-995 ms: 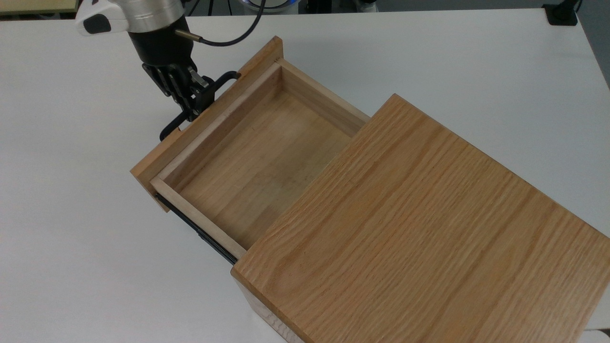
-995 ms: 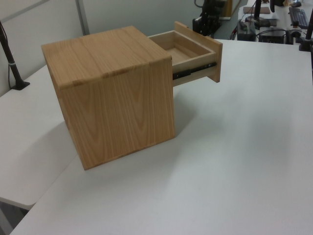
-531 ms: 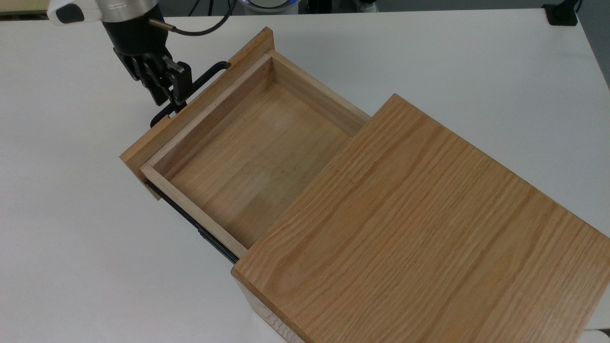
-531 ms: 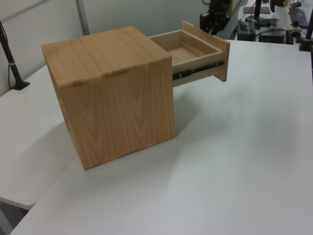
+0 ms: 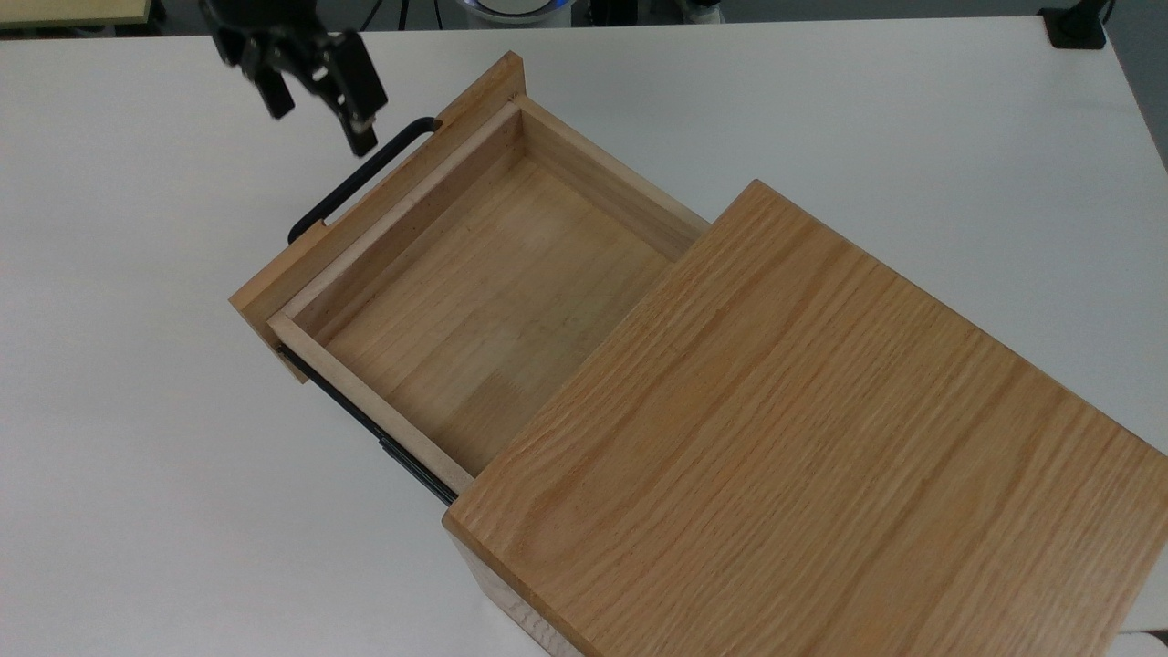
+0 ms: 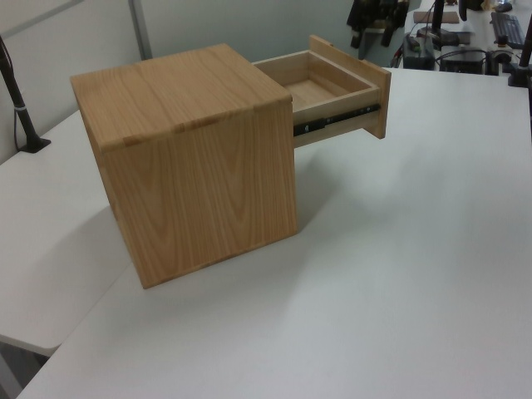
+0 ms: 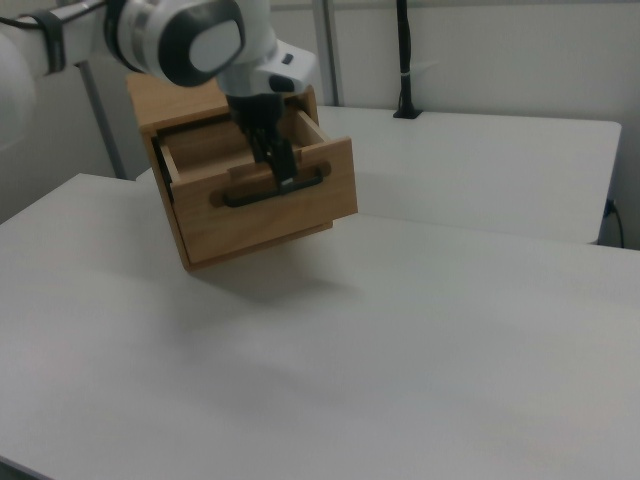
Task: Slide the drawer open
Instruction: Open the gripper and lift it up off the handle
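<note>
The drawer (image 5: pixel 493 301) stands pulled far out of the oak casing (image 5: pixel 821 438), its light-wood tray bare inside. Along its front panel runs the black bar handle (image 5: pixel 360 178), with nothing touching it. My gripper (image 5: pixel 319 126) hangs open above and just beyond the handle, at the top view's upper left, with nothing between its fingers. In the left view the drawer (image 6: pixel 332 83) sticks out of the casing (image 6: pixel 191 150) toward the back, with the gripper (image 6: pixel 376 18) above its far end. In the right view the gripper (image 7: pixel 278 165) hovers over the handle (image 7: pixel 275 192).
The casing sits on a white table (image 5: pixel 137 456) with wide free surface around it. A black clamp (image 5: pixel 1077 27) is at the top view's far right corner. A black pole (image 6: pixel 17 100) stands at the left view's left. Cluttered desks lie beyond the drawer.
The gripper, shut on the handle, slid the drawer farther out. It has since opened, let go of the handle and lifted away toward the top view's upper left. The drawer now rests still.
</note>
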You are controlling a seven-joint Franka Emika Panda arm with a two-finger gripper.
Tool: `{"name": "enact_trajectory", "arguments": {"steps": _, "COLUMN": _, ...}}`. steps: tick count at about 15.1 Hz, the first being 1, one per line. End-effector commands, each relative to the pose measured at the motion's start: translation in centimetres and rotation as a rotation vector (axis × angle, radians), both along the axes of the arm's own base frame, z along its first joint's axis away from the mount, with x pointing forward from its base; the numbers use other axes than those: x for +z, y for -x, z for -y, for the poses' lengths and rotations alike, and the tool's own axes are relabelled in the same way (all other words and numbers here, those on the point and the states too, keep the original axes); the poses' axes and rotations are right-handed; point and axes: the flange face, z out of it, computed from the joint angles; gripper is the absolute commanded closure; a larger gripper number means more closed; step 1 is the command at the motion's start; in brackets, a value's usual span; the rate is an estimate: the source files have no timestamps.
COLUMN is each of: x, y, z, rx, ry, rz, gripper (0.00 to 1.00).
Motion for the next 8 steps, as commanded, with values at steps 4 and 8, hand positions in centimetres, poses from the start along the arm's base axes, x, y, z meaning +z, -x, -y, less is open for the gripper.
{"name": "enact_trajectory", "arguments": {"steps": 4, "x": 1.8, "y": 3.7, "z": -3.1, "rx": 0.037, "ry": 0.025, "rz": -0.106, "gripper": 0.0}}
{"name": "enact_trajectory", "arguments": {"steps": 8, "x": 2.5, "y": 5.1, "z": -4.6, "rx": 0.189, "ry": 0.145, "rz": -0.108, "gripper": 0.0}}
